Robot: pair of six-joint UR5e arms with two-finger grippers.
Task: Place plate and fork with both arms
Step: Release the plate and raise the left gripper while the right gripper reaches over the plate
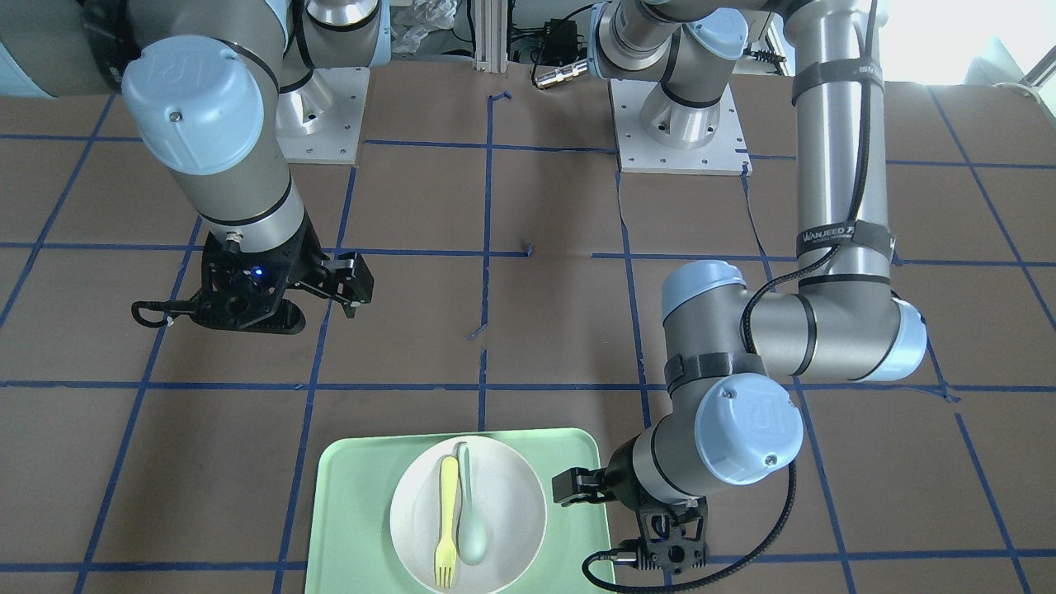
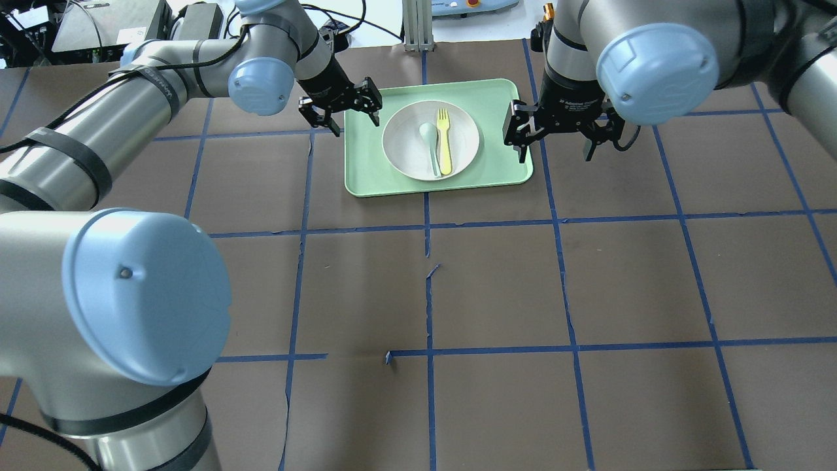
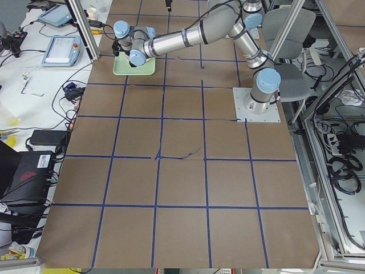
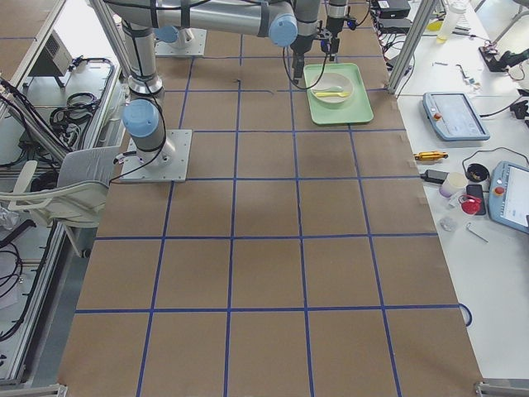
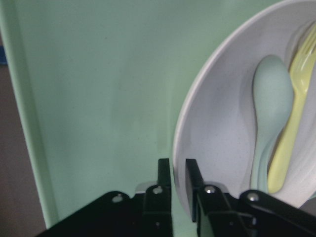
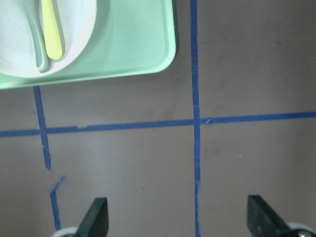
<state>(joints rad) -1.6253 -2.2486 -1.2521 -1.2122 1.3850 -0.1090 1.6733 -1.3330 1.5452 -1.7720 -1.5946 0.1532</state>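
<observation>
The off-white plate lies on the mint-green tray at the far middle of the table. The pale-yellow fork lies in the plate, tines away from the robot. My left gripper is at the plate's left edge. Its fingers are wide apart. My right gripper is open and empty over the table just right of the tray; the right wrist view shows its fingertips far apart.
A pale grey-green spoon lies in the plate beside the fork, on its left. The brown table carries a grid of blue tape lines. The arm bases stand at the robot's side of the table.
</observation>
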